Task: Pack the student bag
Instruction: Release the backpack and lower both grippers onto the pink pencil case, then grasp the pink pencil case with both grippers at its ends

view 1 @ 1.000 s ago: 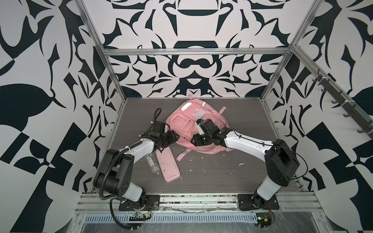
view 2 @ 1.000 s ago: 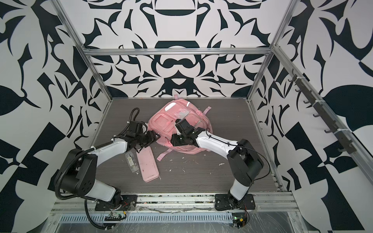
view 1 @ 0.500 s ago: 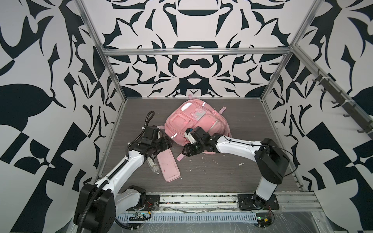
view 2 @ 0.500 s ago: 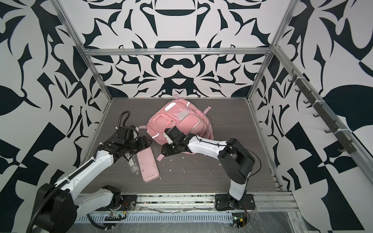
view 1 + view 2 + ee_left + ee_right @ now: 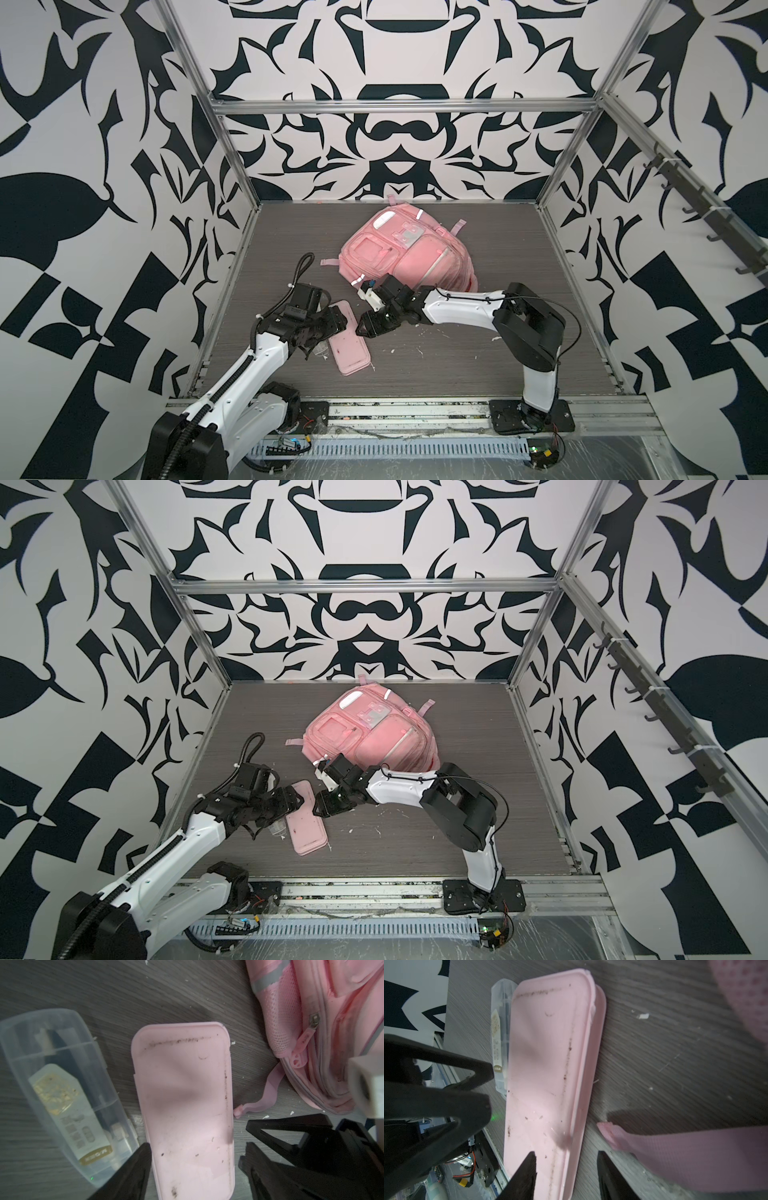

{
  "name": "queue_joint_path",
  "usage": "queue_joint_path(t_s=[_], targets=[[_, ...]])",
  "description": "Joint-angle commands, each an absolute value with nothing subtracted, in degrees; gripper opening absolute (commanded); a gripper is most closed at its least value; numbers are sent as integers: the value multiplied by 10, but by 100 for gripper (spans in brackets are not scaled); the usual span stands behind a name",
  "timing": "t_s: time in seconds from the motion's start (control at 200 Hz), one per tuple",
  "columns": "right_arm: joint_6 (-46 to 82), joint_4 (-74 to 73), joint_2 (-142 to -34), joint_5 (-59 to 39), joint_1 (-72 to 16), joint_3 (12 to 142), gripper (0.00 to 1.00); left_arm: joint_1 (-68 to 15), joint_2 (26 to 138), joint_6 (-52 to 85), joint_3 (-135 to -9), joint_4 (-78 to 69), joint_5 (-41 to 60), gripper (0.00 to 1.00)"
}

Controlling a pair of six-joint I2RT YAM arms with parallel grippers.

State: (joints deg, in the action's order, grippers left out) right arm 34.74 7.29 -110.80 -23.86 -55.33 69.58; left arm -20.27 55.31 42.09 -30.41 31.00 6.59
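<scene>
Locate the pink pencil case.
In both top views the pencil case lies left of centre, in front of the student bag, with a clear box beside it.

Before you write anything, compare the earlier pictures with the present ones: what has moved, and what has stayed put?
Both arms pulled back from the student bag. The left jaws and right jaws now stand open at the pink pencil case's far end, gripping nothing. The bag, pencil case and clear box stayed about where they were.
</scene>
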Motion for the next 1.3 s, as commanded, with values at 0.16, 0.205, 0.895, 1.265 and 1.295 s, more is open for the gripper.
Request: queue_joint_path(t_s=[0.16,0.205,0.895,1.265,1.295], targets=[[358,56,-1108,-251,-556,716,52,-203,572,426,-293,317,65,74],[358,56,-1109,-251,-556,717,52,-203,573,426,-291,315,66,74],[372,37,-1126,-258,-557,715,53,-203,635,437,-275,239,100,73],[387,16,-1127,-261,-557,703,51,-203,662,439,-270,203,122,70],[389,15,-1127,-263,-556,702,51,-203,662,439,-269,202,123,70]])
